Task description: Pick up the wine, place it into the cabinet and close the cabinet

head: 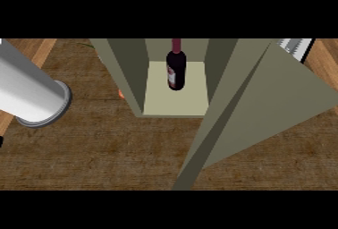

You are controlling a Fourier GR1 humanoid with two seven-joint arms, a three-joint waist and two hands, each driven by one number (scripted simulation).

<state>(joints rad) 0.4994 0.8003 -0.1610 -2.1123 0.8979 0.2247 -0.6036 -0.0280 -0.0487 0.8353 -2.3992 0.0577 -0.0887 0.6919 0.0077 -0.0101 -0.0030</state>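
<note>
Brown wooden counter (99,152). Dark red glass wine bottle (175,70) upright inside olive-green box cabinet (128,76); cabinet's olive door (264,112) open. Placing judged done; closing next. White cylindrical object (30,89) left of cabinet; hands unseen, state unknowable.

Brown wood-grain counter (99,156), open olive cabinet (128,76) standing on it, wine bottle (175,71) upright on the cabinet floor

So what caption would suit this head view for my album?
Wine bottle standing inside the cabinet, its door open; a white cylindrical object at left.
</note>
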